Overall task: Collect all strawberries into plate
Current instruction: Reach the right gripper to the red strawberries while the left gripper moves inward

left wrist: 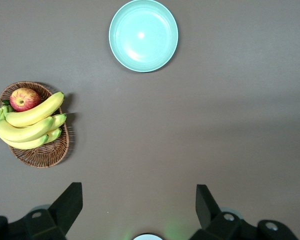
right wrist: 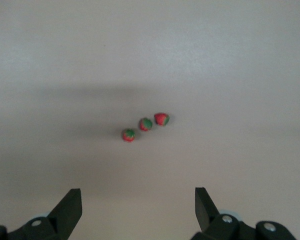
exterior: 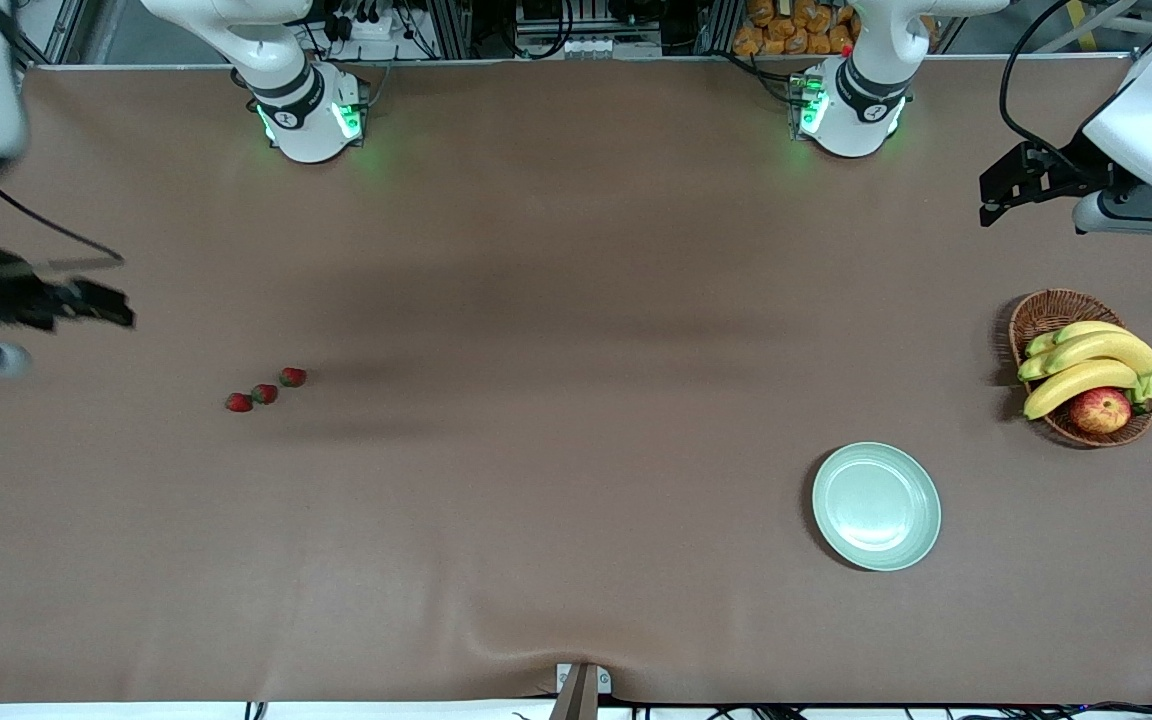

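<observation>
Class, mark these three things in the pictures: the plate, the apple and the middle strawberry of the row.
plate [exterior: 921, 515]: front view, on its raised rim.
apple [exterior: 1100, 410]: front view, middle of its red skin, in the wicker basket.
middle strawberry [exterior: 264, 394]: front view, on its red body.

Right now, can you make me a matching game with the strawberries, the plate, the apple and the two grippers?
Things:
1. strawberries
2. plate
3. apple
4. left gripper and right gripper

Descriptions:
A. in the wicker basket, touching the bananas
B. pale green and bare
C. open and holding nothing
D. in a short row on the table, toward the right arm's end

Pairs: 1-D, 2-B, 3-A, 4-C
</observation>
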Available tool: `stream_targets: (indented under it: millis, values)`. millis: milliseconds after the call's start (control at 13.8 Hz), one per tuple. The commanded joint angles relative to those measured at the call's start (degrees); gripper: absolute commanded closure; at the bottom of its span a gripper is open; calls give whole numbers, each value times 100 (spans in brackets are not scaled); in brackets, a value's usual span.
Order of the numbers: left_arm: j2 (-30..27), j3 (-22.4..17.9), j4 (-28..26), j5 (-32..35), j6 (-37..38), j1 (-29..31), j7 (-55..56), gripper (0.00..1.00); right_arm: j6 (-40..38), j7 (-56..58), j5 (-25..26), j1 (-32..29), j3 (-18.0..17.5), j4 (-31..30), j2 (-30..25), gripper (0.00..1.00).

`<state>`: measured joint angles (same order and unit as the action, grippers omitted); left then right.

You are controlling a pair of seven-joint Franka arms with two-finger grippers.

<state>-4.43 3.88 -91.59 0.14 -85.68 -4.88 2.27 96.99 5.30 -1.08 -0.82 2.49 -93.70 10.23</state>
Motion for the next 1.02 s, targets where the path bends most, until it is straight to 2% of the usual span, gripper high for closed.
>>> stream_targets:
  millis: [0,291,508,944]
  values:
    - [108,52,89,30,25,40,-7,0,617,23,-68,-41,-12,-246,398,0]
    - [284,52,89,-180,34,40,106,0,1706,-169,-85,-137,-12,-605,1041,0]
    - [425,61,97,-418,25,-3,195,0,2515,-1098,-85,-233,-12,-1088,1287,0]
    - [837,78,115,-532,-114,-293,492,0,2929,-3558,-94,-252,-12,-1098,1788,0]
